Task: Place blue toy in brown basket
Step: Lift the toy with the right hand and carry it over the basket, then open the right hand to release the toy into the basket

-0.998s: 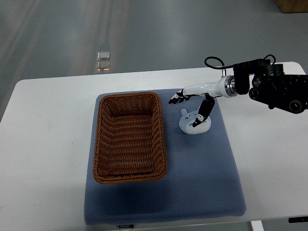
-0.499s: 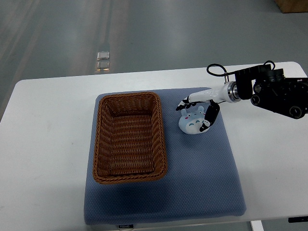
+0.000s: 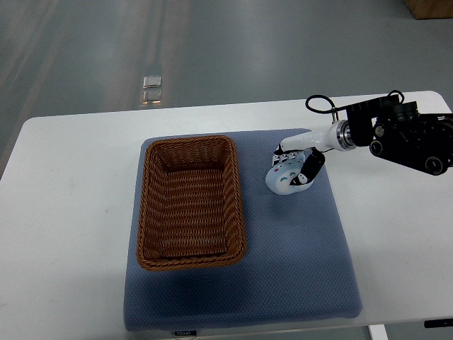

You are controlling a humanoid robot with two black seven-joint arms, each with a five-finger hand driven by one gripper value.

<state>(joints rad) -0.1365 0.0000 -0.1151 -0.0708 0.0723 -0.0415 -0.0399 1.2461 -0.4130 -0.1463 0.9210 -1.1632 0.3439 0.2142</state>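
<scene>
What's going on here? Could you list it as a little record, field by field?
surface: blue mat on a white table
basket: brown wicker, on the mat's left part, nothing in it
toy: pale blue, on the mat, right of the basket
right hand: fingers closed around the toy
left arm: out of view
stage: toy not yet in basket
</scene>
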